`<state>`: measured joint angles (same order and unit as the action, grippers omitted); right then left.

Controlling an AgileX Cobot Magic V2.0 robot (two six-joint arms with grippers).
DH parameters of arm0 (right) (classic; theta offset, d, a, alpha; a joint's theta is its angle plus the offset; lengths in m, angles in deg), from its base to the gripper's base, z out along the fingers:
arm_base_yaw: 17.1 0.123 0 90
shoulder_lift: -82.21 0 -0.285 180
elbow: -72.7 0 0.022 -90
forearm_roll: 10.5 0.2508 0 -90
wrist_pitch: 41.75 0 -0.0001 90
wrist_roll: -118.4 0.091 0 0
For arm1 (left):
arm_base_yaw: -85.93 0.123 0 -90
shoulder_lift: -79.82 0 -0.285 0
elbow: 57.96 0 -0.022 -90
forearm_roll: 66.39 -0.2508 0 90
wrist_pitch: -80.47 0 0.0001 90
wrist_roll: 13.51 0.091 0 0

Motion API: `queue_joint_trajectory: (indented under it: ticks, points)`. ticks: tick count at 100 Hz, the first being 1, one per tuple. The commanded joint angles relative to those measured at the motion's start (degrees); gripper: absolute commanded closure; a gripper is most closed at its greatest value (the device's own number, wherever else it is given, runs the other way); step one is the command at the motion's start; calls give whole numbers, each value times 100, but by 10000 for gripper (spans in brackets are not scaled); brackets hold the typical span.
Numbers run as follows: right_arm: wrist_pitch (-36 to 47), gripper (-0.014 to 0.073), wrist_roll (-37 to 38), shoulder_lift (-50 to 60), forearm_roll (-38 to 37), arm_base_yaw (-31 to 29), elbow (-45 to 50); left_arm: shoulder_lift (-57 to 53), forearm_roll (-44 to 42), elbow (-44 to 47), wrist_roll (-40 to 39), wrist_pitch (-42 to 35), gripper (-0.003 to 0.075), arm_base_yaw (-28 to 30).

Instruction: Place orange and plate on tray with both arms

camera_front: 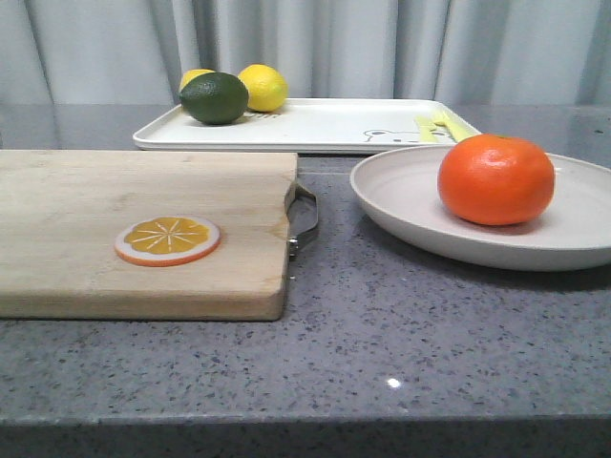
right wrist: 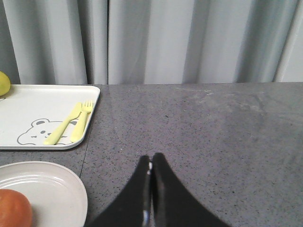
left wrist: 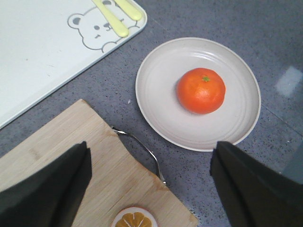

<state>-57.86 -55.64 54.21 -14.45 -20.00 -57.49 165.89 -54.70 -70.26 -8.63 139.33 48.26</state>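
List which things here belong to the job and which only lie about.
For the job: orange, plate, tray.

Lying about: cutting board, orange slice, lime, lemons, yellow cutlery.

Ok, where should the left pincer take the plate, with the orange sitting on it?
Probably the plate's raised rim nearest the cutting board, coming in low from that side. The left pincer is open, that edge is bare, and the orange sits mid-plate, so keep it level.
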Motion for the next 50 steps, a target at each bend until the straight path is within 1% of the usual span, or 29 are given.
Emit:
queue_joint_trajectory:
  ticks: [1, 28, 50]
  points:
    - [489, 650, -8, -92, -20, 10, -193, -781, -11, 466, -51, -806, 220, 22]
    - [502, 650, -8, -92, -20, 10, -193, -2327, -26, 2144, -51, -1399, 220, 22]
    - [461, 650, -8, -92, -20, 10, -193, -3375, -36, 3258, -51, -2129, 220, 22]
